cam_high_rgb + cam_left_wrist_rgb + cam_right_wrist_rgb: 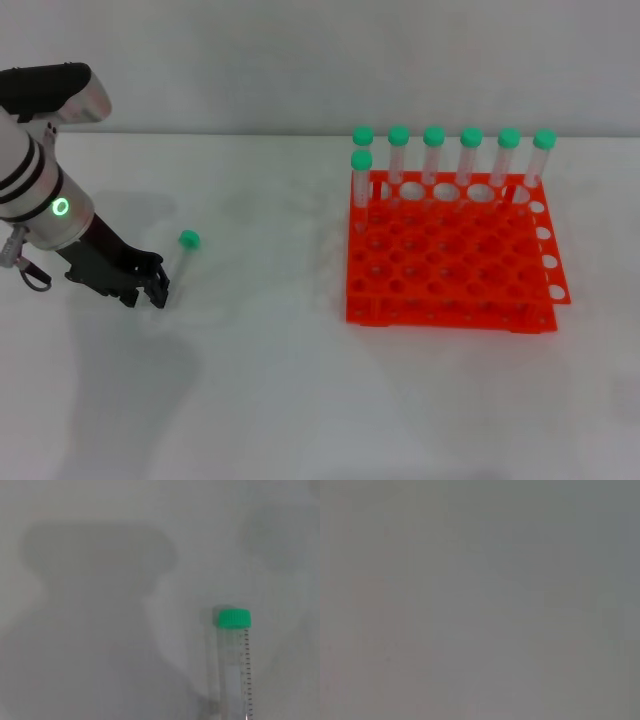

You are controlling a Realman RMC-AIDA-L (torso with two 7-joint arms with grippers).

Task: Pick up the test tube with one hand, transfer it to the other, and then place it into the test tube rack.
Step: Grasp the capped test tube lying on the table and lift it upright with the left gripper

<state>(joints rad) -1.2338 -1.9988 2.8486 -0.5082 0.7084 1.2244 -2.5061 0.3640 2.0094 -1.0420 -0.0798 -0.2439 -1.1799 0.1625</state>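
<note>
Left gripper down on table at lower end of test tube; grip state unclear. Rack well apart, w/ 7 tubes. Right gripper not visible.

Before me spreads a plain white matte table. On my left side a slender clear plastic test tube with a round green cap lies flat on it. Well apart, on my right, a bright orange-red plastic two-tier rack with a grid of round holes stands on it.
</note>
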